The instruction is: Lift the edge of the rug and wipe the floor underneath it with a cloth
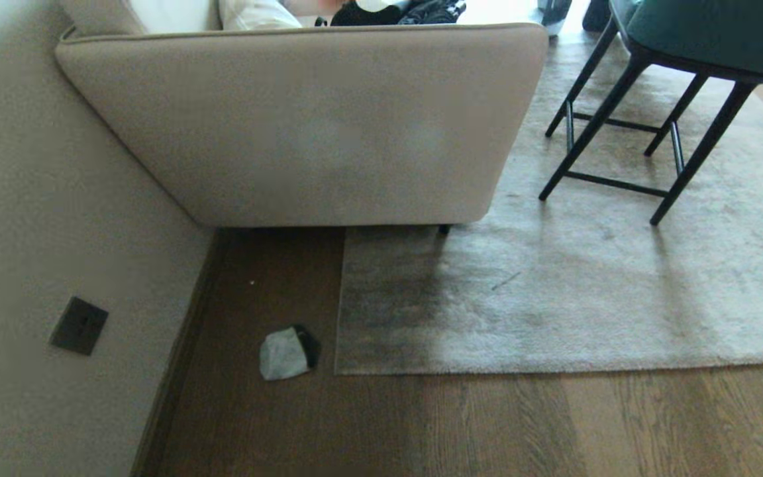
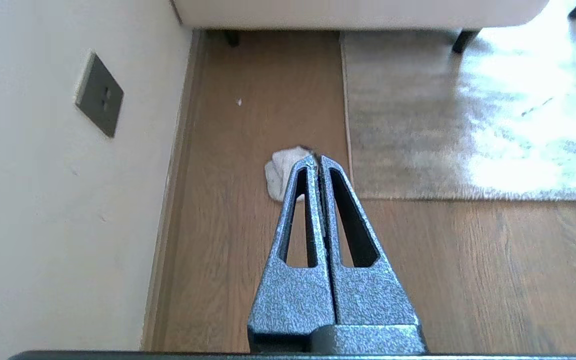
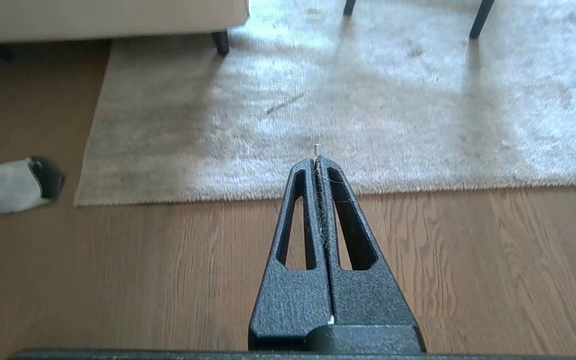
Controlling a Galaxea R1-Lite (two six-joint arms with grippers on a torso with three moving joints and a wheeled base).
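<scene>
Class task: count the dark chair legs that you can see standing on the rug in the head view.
4 chair legs on the rug: near left, near right, far left, far right. Others may be out of frame.

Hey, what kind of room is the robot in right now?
Most likely a home living room: a beige upholstered sofa stands against the wall, a large pale plush rug covers brown wood plank floor, and a dark-legged chair stands on the rug.
</scene>
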